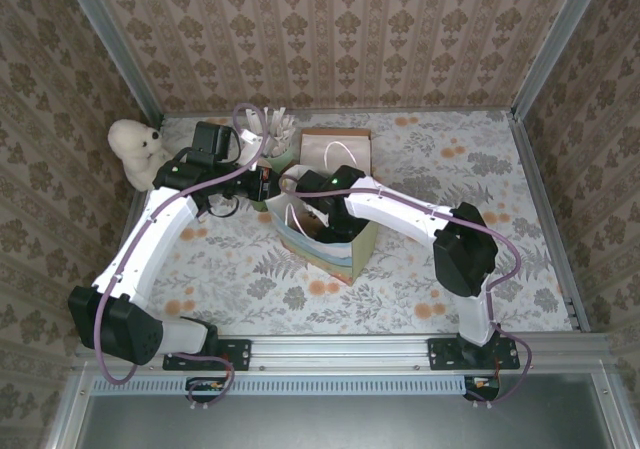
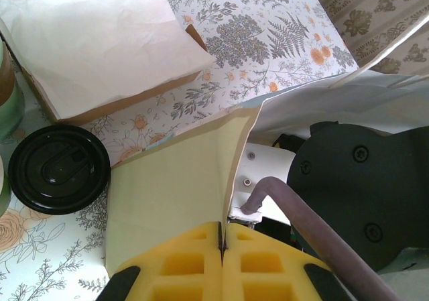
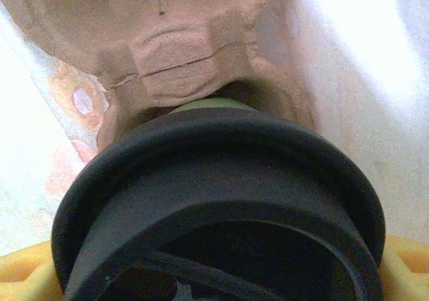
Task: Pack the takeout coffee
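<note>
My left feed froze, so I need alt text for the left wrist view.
The left gripper, with yellow foam fingers, is shut on the rim of a pale paper bag, with the right arm's dark body and purple cable inside it. At the picture's left, a black round plastic lid sits on the floral table.

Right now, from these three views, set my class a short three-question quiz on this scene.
1. True or false: the left end effector is open.
2. Inside the bag, what lies under the takeout coffee? A) a moulded pulp carrier B) a plate C) a towel
3. Which soft toy sits at the far left corner of the table?
Key: 1 false, it is shut on the bag's rim; 2 A; 3 a white teddy bear.
</note>
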`<act>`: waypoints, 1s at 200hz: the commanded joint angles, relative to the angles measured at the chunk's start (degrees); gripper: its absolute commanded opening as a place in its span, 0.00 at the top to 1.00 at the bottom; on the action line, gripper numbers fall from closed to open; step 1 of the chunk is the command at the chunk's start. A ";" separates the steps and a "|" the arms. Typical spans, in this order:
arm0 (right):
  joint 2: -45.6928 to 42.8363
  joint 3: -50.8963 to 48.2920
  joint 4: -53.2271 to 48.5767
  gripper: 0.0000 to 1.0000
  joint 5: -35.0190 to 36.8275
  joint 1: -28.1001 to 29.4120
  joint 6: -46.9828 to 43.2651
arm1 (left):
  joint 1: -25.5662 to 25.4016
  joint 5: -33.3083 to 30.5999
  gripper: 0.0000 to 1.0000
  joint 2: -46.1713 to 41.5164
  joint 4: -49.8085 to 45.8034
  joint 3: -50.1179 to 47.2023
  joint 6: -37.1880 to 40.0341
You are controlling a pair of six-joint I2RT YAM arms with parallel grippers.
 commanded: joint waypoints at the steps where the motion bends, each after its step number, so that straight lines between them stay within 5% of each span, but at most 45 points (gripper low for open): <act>1: 0.41 -1.81 3.22 0.36 -1.22 -0.36 0.61 | -0.03 1.60 1.00 0.06 1.15 1.13 -0.47; 200: 2.59 -9.27 9.61 0.37 -4.07 -1.83 0.86 | 0.05 1.69 1.00 0.24 1.76 0.48 -0.73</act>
